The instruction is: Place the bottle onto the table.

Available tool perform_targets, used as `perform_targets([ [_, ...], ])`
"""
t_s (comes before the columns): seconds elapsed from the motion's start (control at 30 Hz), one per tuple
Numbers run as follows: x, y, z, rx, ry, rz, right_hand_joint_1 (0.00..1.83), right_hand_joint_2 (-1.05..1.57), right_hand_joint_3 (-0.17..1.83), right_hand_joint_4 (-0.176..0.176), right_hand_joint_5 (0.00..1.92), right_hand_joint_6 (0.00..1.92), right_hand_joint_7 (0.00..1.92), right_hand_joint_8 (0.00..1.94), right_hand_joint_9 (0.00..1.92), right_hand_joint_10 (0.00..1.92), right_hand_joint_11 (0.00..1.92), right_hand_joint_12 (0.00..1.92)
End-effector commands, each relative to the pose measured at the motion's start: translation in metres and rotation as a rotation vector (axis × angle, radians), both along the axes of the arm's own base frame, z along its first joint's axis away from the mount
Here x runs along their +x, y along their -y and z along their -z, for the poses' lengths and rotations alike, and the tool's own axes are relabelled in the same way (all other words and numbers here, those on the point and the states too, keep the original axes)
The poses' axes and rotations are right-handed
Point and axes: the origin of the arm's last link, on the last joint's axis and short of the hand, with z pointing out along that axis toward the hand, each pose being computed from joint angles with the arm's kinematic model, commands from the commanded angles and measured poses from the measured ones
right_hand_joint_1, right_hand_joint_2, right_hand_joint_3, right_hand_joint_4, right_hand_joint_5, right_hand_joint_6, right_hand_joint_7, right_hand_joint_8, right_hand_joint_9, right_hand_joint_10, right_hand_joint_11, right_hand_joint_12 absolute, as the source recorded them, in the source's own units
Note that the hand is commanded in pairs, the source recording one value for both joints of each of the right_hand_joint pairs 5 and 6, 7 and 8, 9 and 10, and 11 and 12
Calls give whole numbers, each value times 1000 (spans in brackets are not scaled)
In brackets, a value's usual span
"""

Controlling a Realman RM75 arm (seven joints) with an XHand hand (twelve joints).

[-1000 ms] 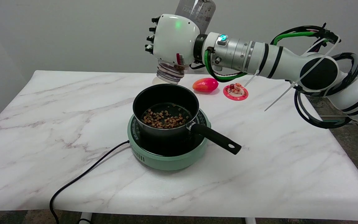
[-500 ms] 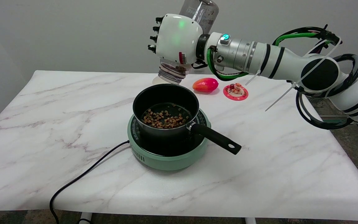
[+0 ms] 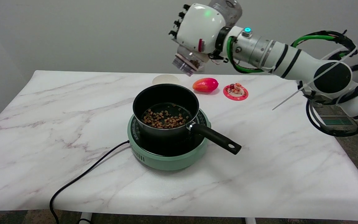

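Marble-patterned white surface carries everything laid out in front of me, and I count the things on it one by one. One mint-green hotplate sits near the middle, with a single black cord trailing from its left side toward the near edge. On the hotplate stands one black saucepan, its long handle pointing to the near right, and a scatter of small brown bits lies in its bottom. Behind the saucepan, toward the far edge, lie three small things: one pale round lid, one red egg-shaped toy just right of it, and one pink disc with tiny figures on top, right again. One white arm reaches in from the right, and its right hand is up in the air above and behind the saucepan, fingers wrapped around one clear bottle. That bottle is tilted, its open mouth pointing down and to the left, its base sticking up past the top of the hand near the upper edge. It hangs well above the surface, touching nothing but the hand, roughly over the strip between the lid and the red toy.
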Motion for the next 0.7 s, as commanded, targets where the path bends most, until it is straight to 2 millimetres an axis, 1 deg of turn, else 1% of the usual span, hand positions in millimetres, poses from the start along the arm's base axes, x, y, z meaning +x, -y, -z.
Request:
perform_targets([
  [0.03,-16,-11,-132,-364,528,91,1526,780,765,0,1920,1920,1920,1920,1357,1357,1181,1181],
  [0.2,-19,-28,-173,-445,715,110,1533,769,775,0,1920,1920,1920,1920,1357,1357,1182,1182],
  [0.37,-30,-42,-203,-491,921,158,1538,766,778,0,1920,1920,1920,1920,1360,1360,1186,1186],
  [0.5,-48,-52,-232,-478,1170,219,1540,763,783,0,1920,1920,1920,1920,1363,1363,1187,1187],
  [0.57,-59,-57,-242,-437,1285,248,1543,757,795,0,1920,1920,1920,1920,1367,1367,1187,1187],
  [0.7,-90,-68,-265,-324,1541,305,1553,769,784,0,1920,1920,1920,1920,1384,1384,1192,1192],
])
